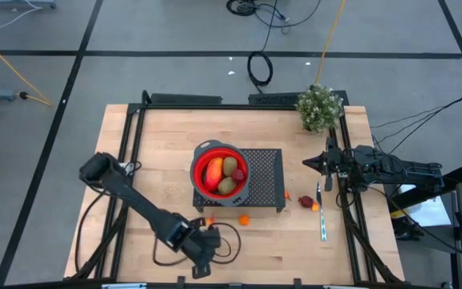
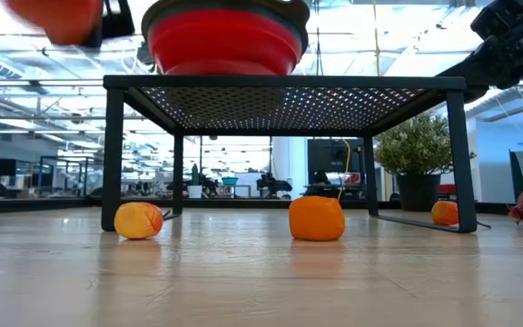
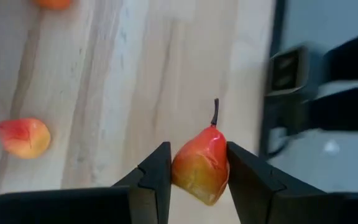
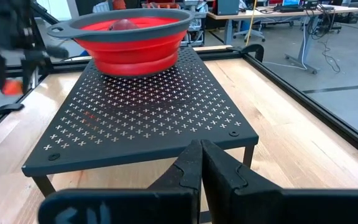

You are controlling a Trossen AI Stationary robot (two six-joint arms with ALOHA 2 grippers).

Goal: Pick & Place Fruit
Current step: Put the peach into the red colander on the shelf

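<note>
A red bowl (image 1: 219,172) stands on a black perforated rack (image 1: 263,181) and holds a red-orange fruit and brown ovals. My left gripper (image 3: 197,152) is near the table's front edge, shut on a red-yellow pear-shaped fruit (image 3: 199,165) with a dark stem. In the low view that fruit (image 2: 57,18) hangs high above the table. A similar small fruit (image 3: 23,137) and an orange ball (image 1: 244,218) lie on the wood in front of the rack. My right gripper (image 4: 201,155) waits shut at the right of the rack, holding nothing. My left gripper pinches the pear-shaped fruit by the two sides of its wide body (image 3: 180,168) between its two fingers. The fingers slant down toward the table. The fruit is lifted clear of the table, and its stem (image 3: 215,112) points away from the gripper.
A dark red fruit (image 1: 305,201), a small orange one (image 1: 315,206) and a thin utensil (image 1: 323,225) lie at the rack's right. A potted plant (image 1: 321,107) stands at the far right corner. Black frame rails run along the table's sides.
</note>
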